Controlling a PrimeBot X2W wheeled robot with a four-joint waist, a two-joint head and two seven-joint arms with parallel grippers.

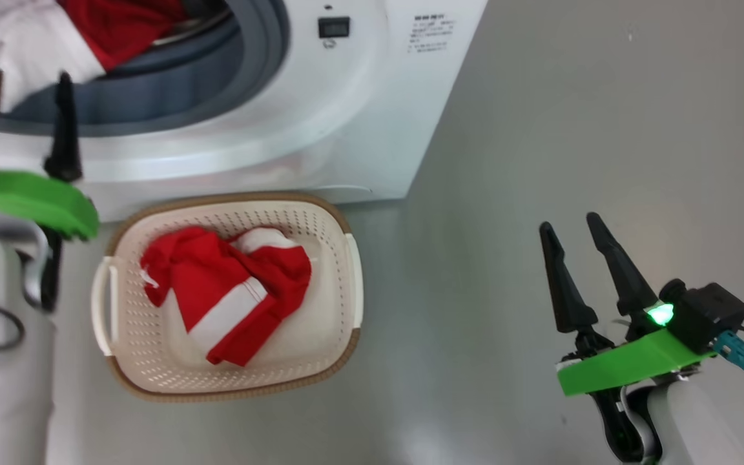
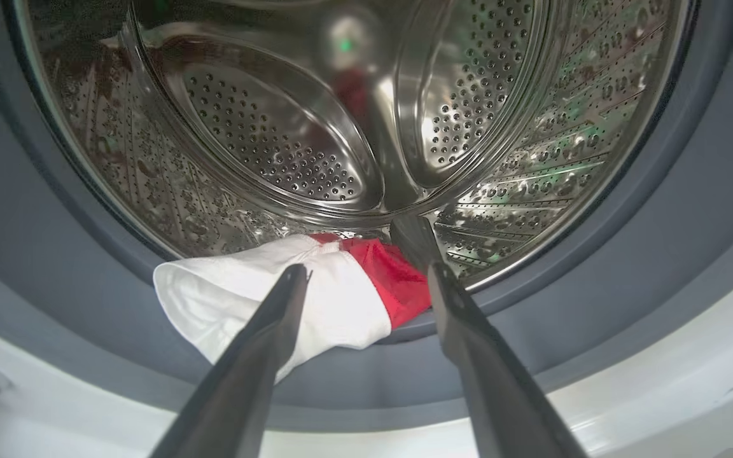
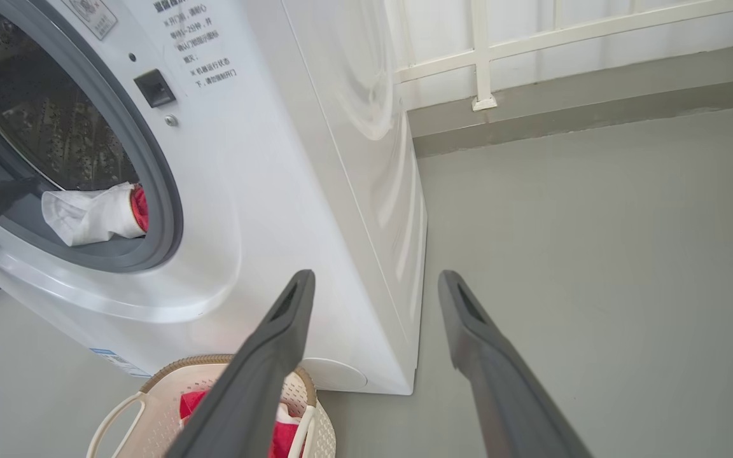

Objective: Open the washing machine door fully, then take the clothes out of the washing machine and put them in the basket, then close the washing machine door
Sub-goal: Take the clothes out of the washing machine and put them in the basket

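Now: left gripper (image 2: 368, 272) spread wide at white cuff (image 2: 214, 299) on washer (image 1: 346, 116) rim; right gripper (image 1: 569, 221) wide, empty; red garment (image 1: 217, 278) in basket (image 1: 236, 196).

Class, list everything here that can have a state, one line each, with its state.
Washing machine, mouth open.
Garment in machine, white end draped over the gasket.
Basket, upright, partly filled.
Clothes in basket, crumpled.
Left gripper, open, aimed at that draped garment.
Right gripper, open, empty, above the floor.

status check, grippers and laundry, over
Left gripper open, poised at white-and-red garment on gasket. Right gripper open, empty over floor. Red garment in basket. Nothing blocking.
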